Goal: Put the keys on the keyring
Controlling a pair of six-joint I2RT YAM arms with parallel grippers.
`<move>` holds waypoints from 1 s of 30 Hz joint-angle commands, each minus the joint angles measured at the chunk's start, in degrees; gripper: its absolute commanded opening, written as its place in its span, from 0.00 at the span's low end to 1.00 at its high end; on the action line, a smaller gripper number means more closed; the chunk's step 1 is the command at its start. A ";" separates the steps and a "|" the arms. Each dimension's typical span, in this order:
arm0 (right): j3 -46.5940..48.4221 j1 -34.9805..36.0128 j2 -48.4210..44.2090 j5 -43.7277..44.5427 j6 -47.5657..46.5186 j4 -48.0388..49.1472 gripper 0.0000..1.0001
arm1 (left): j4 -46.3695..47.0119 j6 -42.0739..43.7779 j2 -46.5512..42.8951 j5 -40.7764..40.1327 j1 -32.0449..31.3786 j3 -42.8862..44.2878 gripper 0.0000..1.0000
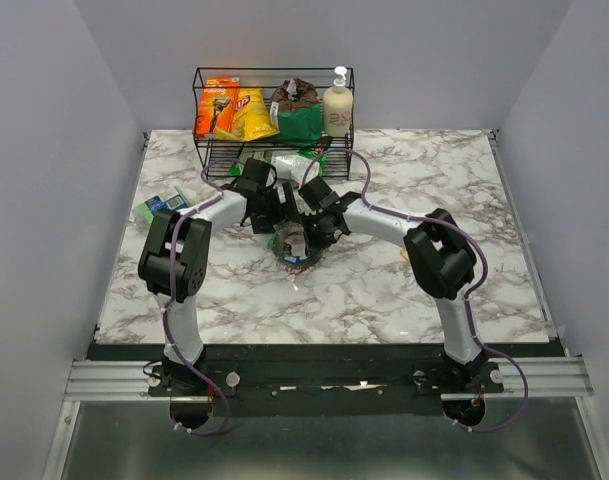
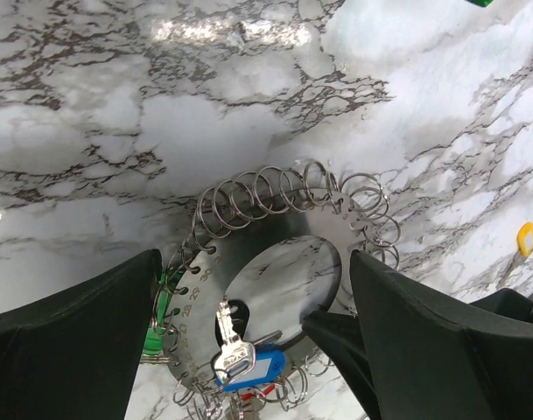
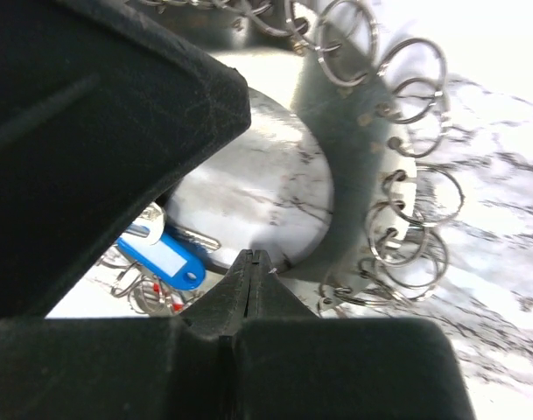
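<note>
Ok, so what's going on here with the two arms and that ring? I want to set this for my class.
The right arm has its jaws shut on the inner edge of the keyring, apparently holding it just off the marble table. The left arm hovers over the ring with its jaws wide open, holding nothing. A blue-tagged key already hangs on the ring, while a yellow-tagged key lies loose on the table beside it.

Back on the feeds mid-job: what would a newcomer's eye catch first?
The keyring, a flat metal loop fringed with wire rings, is at the table centre, the right end effector shut on its inner edge. A blue-tagged key hangs on it, between the left end effector's open fingers.
</note>
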 commanded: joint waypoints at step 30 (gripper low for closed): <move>-1.38 -0.27 -7.61 15.11 -4.23 0.11 0.01 | -7.05 4.63 -16.56 -7.81 -2.62 -0.69 0.97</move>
